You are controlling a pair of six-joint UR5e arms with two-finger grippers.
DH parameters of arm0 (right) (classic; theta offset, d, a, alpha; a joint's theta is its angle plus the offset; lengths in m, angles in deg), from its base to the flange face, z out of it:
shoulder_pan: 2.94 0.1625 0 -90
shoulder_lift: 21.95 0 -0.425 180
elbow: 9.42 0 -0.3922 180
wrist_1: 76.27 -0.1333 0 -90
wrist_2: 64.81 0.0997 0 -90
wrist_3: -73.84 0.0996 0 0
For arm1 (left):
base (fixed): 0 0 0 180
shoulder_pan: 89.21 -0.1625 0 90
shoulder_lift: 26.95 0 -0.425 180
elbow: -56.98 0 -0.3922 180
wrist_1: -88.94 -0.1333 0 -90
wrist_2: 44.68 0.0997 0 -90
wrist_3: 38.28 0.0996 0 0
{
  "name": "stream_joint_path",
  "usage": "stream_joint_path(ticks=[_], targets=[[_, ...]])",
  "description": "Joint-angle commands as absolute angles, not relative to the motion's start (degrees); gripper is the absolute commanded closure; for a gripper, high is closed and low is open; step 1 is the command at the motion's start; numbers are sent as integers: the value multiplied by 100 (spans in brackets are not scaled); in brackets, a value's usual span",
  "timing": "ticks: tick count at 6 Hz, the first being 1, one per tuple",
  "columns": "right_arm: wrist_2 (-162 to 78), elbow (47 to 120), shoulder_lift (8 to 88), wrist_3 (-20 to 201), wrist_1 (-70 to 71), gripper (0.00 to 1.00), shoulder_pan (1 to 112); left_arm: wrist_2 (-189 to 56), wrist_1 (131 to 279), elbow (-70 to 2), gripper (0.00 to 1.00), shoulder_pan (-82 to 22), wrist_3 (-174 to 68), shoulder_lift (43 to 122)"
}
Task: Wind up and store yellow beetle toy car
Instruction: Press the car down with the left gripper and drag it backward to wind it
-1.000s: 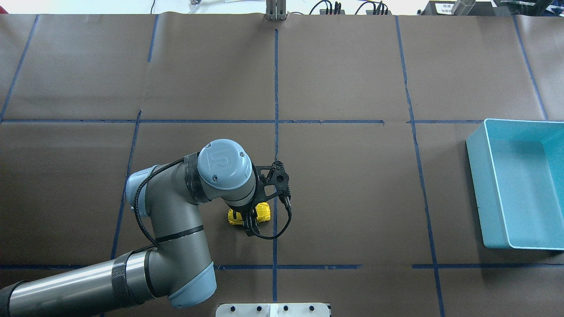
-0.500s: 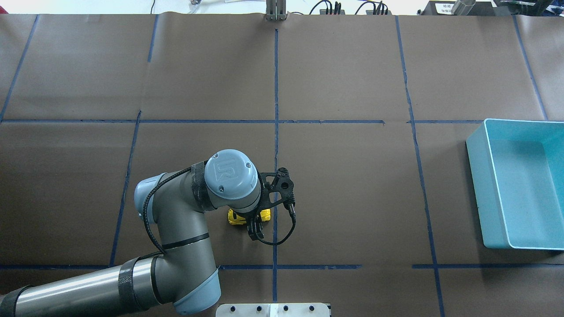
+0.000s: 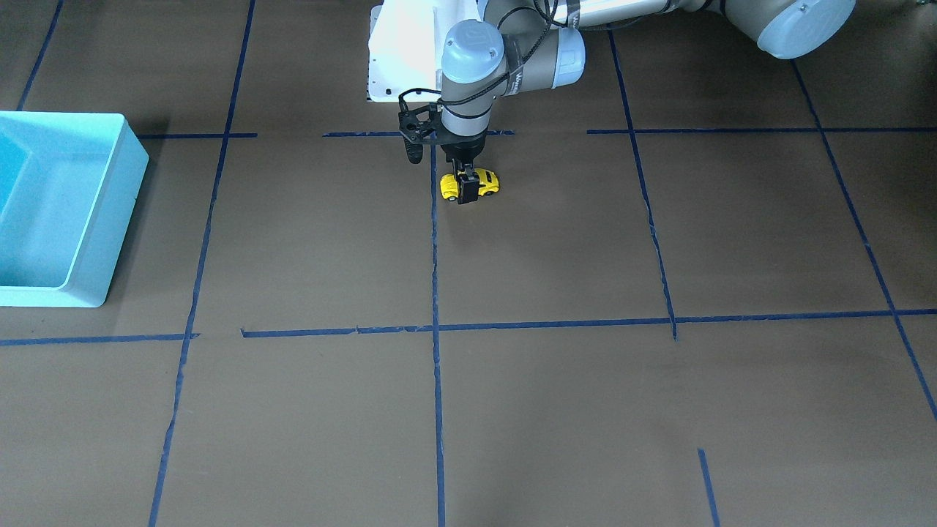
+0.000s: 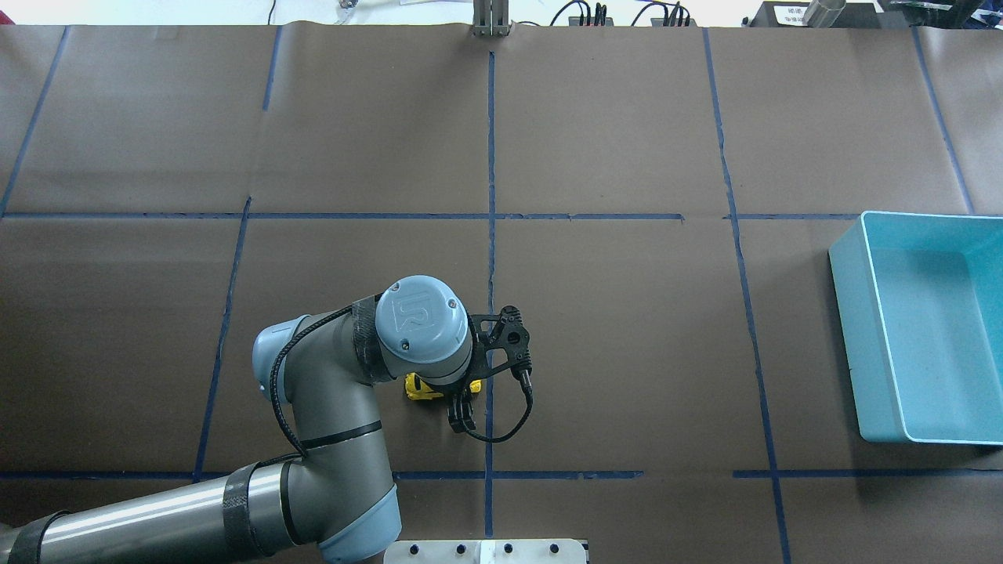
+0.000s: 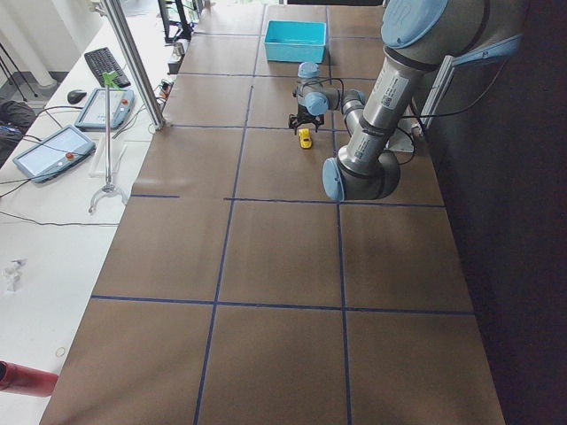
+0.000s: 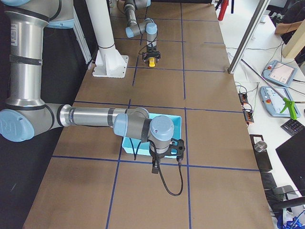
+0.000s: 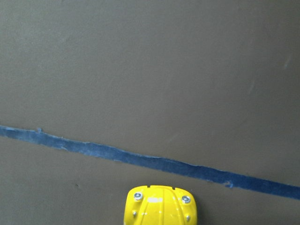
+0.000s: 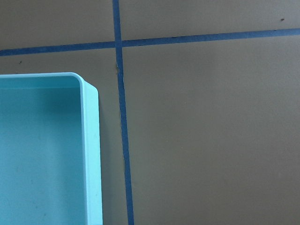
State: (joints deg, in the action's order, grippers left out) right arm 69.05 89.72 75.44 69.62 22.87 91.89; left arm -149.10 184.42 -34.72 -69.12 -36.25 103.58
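The yellow beetle toy car point(image 3: 489, 183) stands on its wheels on the brown table, near the robot's base and just by the centre tape line. It also shows in the overhead view point(image 4: 419, 389) and at the bottom edge of the left wrist view point(image 7: 159, 211). My left gripper point(image 3: 467, 192) points straight down over the car's middle, one finger on each long side, and is fully open. My right gripper point(image 6: 155, 167) hangs beside the turquoise bin point(image 6: 177, 119); I cannot tell whether it is open or shut.
The turquoise bin point(image 4: 850, 329) sits at the table's right edge and holds nothing; its rim point(image 8: 91, 154) fills the left of the right wrist view. Blue tape lines cross the brown paper. The white robot base plate point(image 3: 399, 66) lies just behind the car.
My left arm has shifted right and a little toward the robot, sliding the fingers along the car to its middle. The car has not moved.
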Motion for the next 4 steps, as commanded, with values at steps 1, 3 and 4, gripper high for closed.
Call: stream_joint_path(ticks=[1,3,4], targets=[[6905,8972,7543,6962,2287,0,9189,-14909,18483,-3460,3,-6917,-3609,10366],[6905,8972,7543,6962,2287,0,9189,-14909,18483,-3469,38,-6908,-3469,10357],[6905,8972,7543,6962,2287,0,9189,-14909,18492,-3469,55,-6891,-3450,10348]])
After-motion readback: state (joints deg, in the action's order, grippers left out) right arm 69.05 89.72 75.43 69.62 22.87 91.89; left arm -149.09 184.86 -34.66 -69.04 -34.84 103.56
